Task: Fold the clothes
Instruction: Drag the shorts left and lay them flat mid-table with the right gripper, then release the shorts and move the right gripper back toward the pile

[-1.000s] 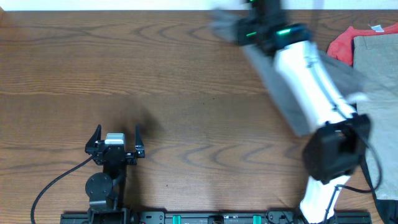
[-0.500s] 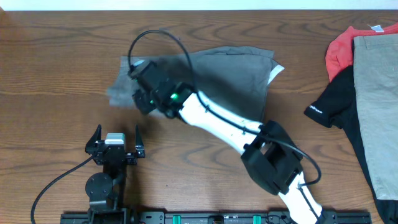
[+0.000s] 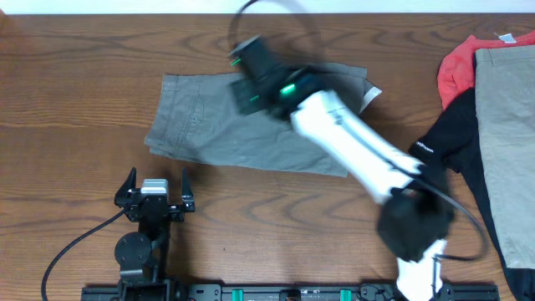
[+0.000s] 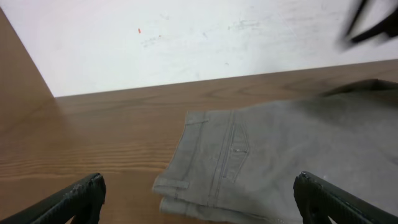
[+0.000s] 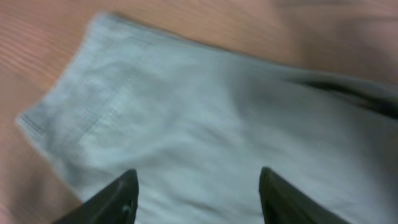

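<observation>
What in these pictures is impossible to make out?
- Overhead: the right arm, motion-blurred, hides part of the grey shorts.
- Overhead: the frame edges cut off the red garment, black garment and beige garment.
- Overhead: the white logo is too small to read.
- Right wrist: blur smears the shorts' stitching.
</observation>
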Controlling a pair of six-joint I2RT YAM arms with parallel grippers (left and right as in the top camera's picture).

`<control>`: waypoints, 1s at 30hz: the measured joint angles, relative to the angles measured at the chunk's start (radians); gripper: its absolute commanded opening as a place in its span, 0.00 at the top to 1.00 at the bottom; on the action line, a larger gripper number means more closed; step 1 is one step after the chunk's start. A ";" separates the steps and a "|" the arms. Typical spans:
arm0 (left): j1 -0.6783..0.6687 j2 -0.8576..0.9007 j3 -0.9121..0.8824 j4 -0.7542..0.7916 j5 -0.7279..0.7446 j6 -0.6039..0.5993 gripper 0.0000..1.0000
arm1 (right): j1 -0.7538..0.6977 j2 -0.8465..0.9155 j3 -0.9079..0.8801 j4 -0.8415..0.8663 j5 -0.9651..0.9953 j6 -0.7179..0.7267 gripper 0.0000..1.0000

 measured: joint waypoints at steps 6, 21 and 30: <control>0.000 0.000 0.000 0.000 0.000 0.000 0.02 | -0.216 -0.113 0.008 -0.249 0.016 -0.004 0.01; 0.000 0.000 0.000 0.000 0.000 0.000 0.02 | -0.456 0.022 0.005 -0.524 0.068 0.080 0.99; 0.000 0.000 0.000 0.000 0.000 0.000 0.02 | -0.679 0.044 -0.142 -0.444 0.041 0.142 0.99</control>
